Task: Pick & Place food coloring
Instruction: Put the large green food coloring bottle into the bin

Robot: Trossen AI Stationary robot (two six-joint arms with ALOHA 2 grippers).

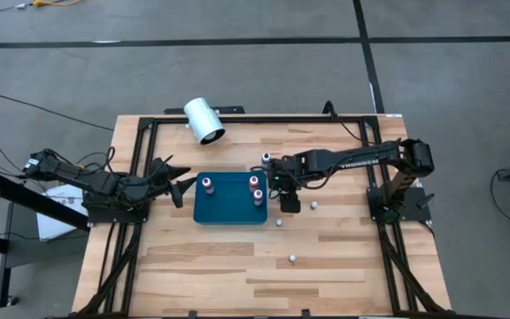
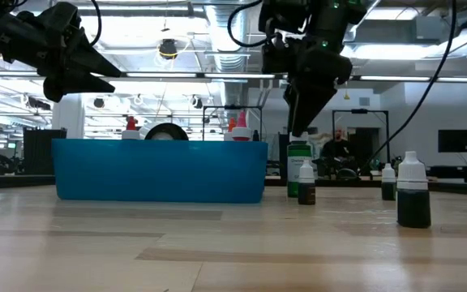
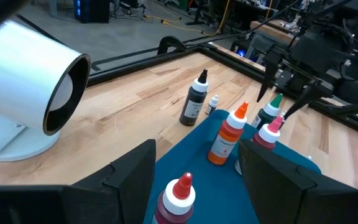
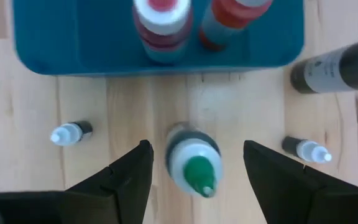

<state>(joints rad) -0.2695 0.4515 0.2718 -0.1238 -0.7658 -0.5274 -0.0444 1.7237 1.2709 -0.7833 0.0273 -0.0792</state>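
Fingers spread wide, the right gripper hangs over the upright green-capped bottle, lower centre of frame.

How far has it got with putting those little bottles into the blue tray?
Three bottles already stand in the teal tray: one at, two at and. The right gripper hangs open directly above the green-topped bottle, not yet gripping it. Still left on the table: a dark bottle and several tiny ones. The left gripper waits beside the tray.

tray hiding bottle bodies, caps showing
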